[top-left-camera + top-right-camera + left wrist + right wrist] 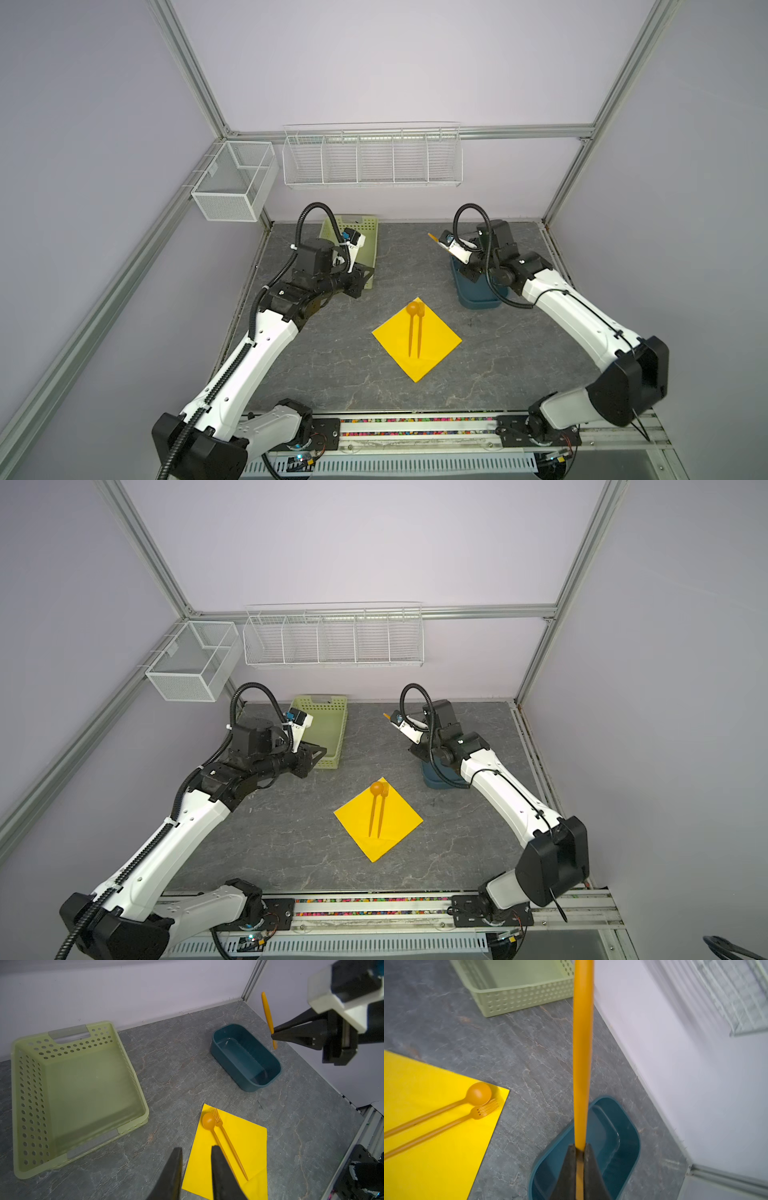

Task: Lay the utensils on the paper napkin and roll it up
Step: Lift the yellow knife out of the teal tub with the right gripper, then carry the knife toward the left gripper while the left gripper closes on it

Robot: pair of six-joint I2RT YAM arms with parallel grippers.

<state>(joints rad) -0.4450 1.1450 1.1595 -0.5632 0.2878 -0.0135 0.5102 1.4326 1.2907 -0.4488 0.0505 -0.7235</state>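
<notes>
The yellow paper napkin (432,345) (395,823) lies flat as a diamond in mid-table. On it, side by side, lie two orange utensils: a round-bowled spoon (412,308) (208,1122) (478,1094) and a fork (420,332) (218,1119) (484,1110). My right gripper (579,1146) (273,1035) is shut on a third slim orange utensil (581,1053) (267,1012) (434,238), held up in the air over the blue tub. My left gripper (196,1149) (365,276) hangs open and empty near the napkin's left edge, in front of the green basket.
A dark blue tub (478,299) (228,1072) stands empty at the back right, under the right gripper. An empty green perforated basket (368,232) (27,1105) (519,999) sits at the back left. On the walls hang a wire rack (370,160) and a mesh box (232,185).
</notes>
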